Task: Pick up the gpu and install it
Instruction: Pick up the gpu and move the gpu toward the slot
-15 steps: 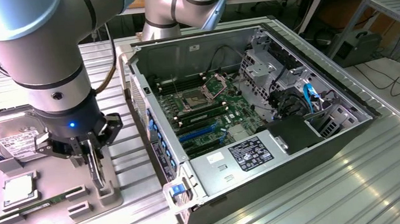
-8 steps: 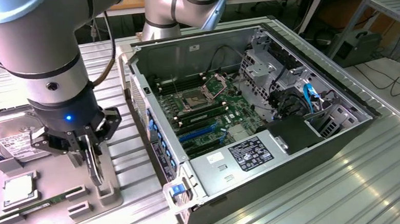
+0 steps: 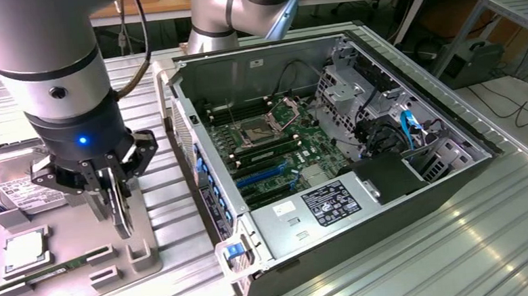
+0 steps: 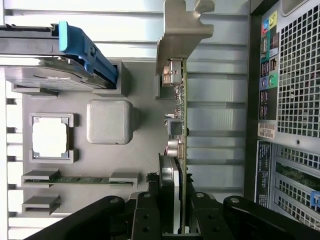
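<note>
Exterior view first: the gripper (image 3: 111,184) is partly closed and pinching the gpu (image 3: 120,213) by its top edge. The card hangs upright over the grey parts tray (image 3: 74,229), to the exterior view's left of the open computer case (image 3: 337,151). A hard drive (image 3: 27,194) and a memory stick (image 3: 49,273) lie in that tray. On to the wrist view: the gripper (image 4: 172,205) clamps the gpu (image 4: 181,100), seen edge-on with its pale bracket (image 4: 182,35) at the far end. The card sits between the tray (image 4: 145,150) and the case's rear panel (image 4: 290,100).

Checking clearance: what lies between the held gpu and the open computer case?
A bare strip of ribbed metal table, in both exterior and wrist views, separates the gpu from the computer case.
</note>
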`<state>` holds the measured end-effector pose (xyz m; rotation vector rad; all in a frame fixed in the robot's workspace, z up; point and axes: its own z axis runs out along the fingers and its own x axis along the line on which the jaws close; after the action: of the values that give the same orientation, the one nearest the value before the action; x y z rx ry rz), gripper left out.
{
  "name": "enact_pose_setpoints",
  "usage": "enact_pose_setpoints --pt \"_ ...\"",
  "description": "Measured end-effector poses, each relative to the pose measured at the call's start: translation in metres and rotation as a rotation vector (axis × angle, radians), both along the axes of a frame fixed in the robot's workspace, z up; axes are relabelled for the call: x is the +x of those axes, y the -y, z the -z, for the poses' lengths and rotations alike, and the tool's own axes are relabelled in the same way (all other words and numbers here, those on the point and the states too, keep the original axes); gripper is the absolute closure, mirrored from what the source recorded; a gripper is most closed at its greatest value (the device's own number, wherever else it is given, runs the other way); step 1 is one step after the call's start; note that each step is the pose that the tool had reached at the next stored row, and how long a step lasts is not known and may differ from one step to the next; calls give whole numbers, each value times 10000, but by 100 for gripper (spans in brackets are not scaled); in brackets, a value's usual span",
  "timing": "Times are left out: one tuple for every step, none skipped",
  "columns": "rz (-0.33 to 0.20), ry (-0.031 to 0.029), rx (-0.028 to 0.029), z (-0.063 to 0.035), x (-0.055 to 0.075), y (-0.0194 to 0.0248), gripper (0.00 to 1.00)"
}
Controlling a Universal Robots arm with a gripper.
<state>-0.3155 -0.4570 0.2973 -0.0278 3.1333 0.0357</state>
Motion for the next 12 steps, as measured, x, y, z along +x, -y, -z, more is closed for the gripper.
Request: enact_pose_setpoints --pt "0 -1 -1 -26 0 0 72" --pt "-1 -1 -1 -50 0 0 72" --pt "0 0 -1 -76 0 0 72" --pt "0 0 -1 -102 0 0 72" --pt "0 0 -1 -123 0 0 72" --pt "0 0 -1 -140 0 0 72" --pt "0 0 -1 -160 0 0 72" --pt "0 0 -1 -177 0 0 72" --pt "0 0 -1 -190 0 0 72" --pt "0 0 -1 -201 0 0 72" --pt "0 0 0 -214 0 0 72" --pt "0 0 1 -228 0 0 72"
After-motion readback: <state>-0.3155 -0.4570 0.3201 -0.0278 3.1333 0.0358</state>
